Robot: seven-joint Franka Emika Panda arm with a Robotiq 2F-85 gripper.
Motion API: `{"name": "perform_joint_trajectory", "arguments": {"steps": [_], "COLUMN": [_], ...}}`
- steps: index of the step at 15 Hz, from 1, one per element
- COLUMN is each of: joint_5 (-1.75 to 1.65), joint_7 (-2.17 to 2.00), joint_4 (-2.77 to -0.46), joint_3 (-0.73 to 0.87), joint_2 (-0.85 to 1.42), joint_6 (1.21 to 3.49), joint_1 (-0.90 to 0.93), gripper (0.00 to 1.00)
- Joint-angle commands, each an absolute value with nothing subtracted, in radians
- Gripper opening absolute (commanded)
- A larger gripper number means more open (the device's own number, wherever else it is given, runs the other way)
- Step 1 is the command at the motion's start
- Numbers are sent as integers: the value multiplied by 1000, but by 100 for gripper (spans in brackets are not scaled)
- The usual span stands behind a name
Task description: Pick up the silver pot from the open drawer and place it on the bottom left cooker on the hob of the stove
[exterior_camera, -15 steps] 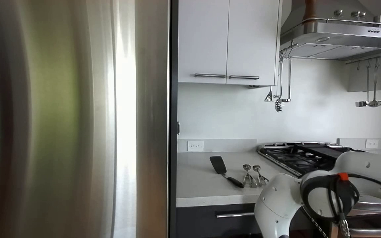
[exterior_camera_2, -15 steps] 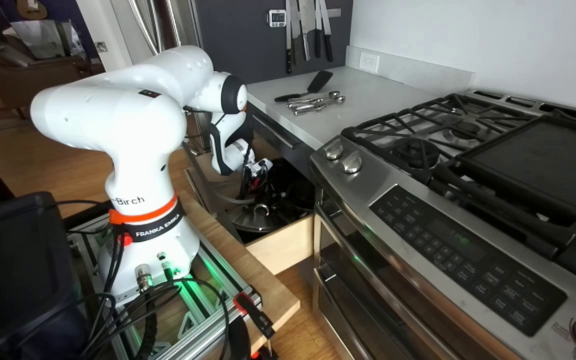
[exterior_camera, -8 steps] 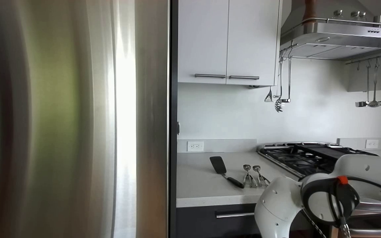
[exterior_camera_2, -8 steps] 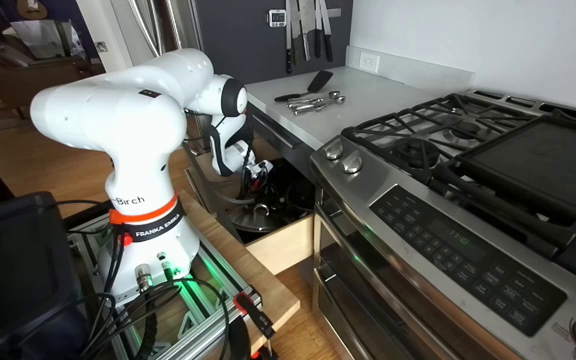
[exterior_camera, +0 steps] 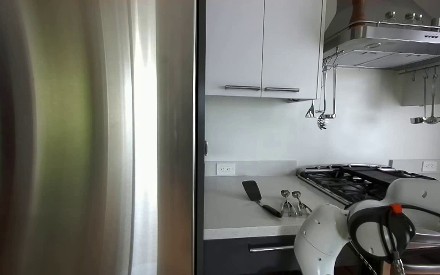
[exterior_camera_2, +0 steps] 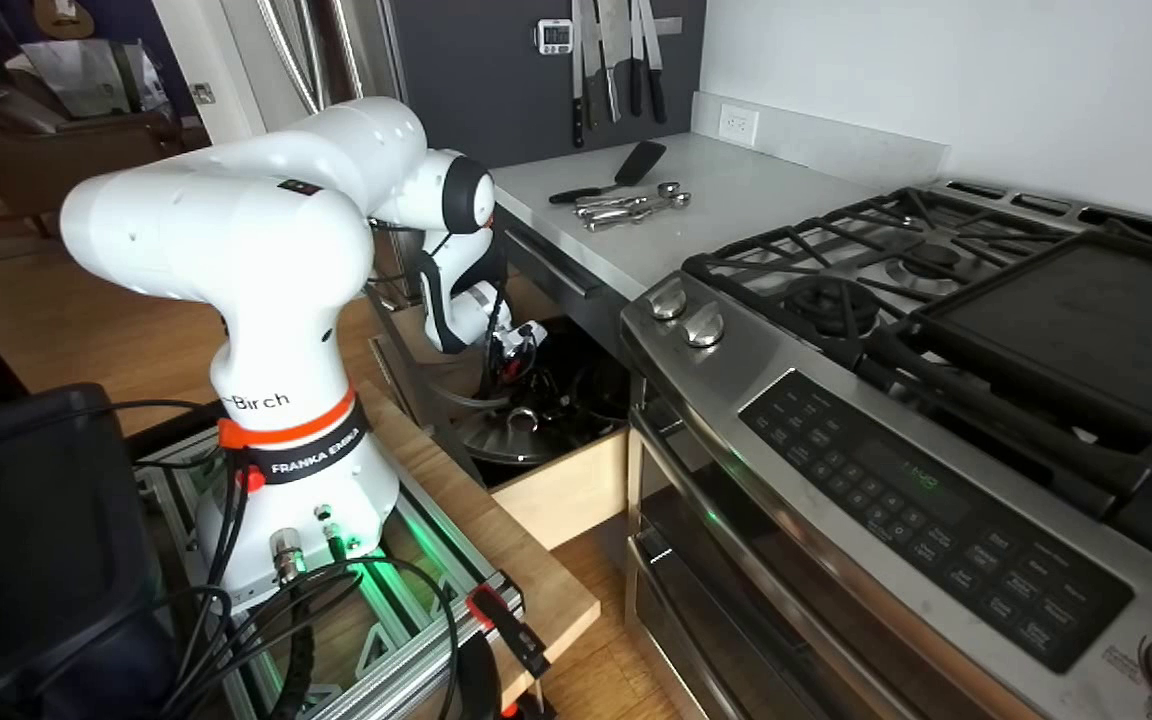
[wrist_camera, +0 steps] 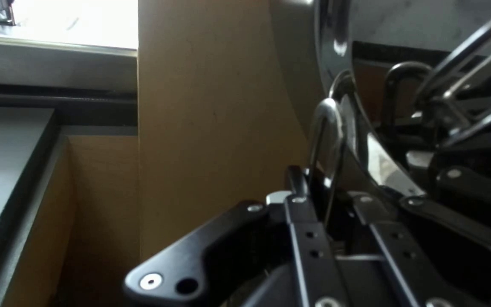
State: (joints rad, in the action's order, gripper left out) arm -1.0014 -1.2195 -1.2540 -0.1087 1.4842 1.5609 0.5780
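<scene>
GRIP ON, LIFT PENDING

Fingers [wrist_camera: 303, 211] clenched on the loop handle [wrist_camera: 330, 105] of the silver pot [wrist_camera: 335, 47], down in the open drawer [exterior_camera_2: 561, 490]. Probably chosen because it's thin and sticks out. Drawer's side close beside the fingers, lid [exterior_camera_2: 496, 440] nearby. Surface [exterior_camera_2: 736, 190] edge and stove [exterior_camera_2: 936, 520] corner, both higher than the fingers, could snag the route to the bottom-left burner [exterior_camera_2: 829, 305].

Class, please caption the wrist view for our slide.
The gripper shut on the handle of a silver pot in the drawer.
</scene>
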Motion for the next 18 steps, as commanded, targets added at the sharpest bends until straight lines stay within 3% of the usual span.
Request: {"name": "perform_joint_trajectory", "arguments": {"steps": [1,18], "joint_5": [-997,-998], "joint_7": [-1232,-1415], "joint_4": [-1269,-1446], "joint_3": [-105,-81], "joint_2": [1470,1316], "joint_6": [1535,1506], "joint_1": [587,640], "gripper": [2,2]}}
